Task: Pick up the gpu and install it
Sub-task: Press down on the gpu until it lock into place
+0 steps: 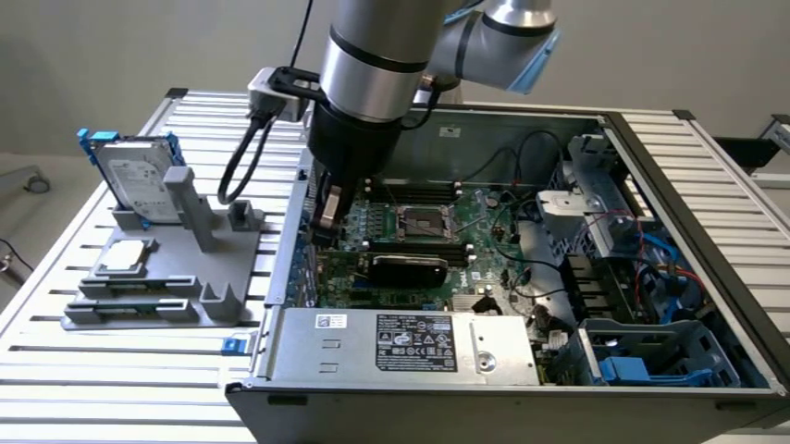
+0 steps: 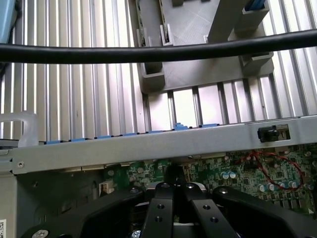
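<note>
Your gripper (image 1: 327,220) is down inside the case (image 1: 691,176), close against its wall on the exterior view's left. Its jaws are pinched shut. In the wrist view the gripper (image 2: 173,187) points at the motherboard (image 2: 228,174) just past the case rail (image 2: 148,145).

The gpu (image 1: 408,268) sits low over the motherboard below the processor socket, its black face up and its near end just beside your fingers. They do not pinch that end; at most they rest by it.

By the look of it you are at the seating stage. Keep the card square to its slot, press straight down rather than sideways, and mind the wall beside you. The drive (image 1: 136,180) and chip (image 1: 128,257) rest on their stand (image 1: 161,301), well apart.
</note>
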`<act>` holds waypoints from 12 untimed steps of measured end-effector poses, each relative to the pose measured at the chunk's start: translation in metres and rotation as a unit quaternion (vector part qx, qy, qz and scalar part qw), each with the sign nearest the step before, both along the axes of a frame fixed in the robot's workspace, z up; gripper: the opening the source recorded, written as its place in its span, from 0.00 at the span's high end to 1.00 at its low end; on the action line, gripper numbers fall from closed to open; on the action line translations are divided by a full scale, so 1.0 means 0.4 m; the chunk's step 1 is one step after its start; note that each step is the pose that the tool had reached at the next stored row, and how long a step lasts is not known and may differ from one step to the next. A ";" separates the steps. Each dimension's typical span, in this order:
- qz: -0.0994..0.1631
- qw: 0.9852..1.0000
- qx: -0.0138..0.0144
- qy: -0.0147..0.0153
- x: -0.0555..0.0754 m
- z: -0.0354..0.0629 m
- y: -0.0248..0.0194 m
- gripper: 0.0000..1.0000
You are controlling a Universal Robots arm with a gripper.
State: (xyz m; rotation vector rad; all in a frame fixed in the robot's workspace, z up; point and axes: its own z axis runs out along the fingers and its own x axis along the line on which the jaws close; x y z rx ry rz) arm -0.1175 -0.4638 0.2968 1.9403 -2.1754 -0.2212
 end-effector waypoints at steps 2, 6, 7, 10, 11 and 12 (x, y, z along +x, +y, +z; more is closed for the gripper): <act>0.000 1.000 0.000 0.000 0.000 -0.002 0.000 0.89; 0.000 1.000 0.000 0.000 0.000 -0.002 0.001 0.89; 0.000 1.000 0.000 0.000 0.000 -0.002 0.002 0.89; 0.000 1.000 0.000 0.000 0.000 -0.002 0.004 0.89; 0.000 1.000 0.000 0.000 0.000 -0.002 0.005 0.89; -0.001 1.000 0.000 0.000 0.000 -0.002 0.006 0.89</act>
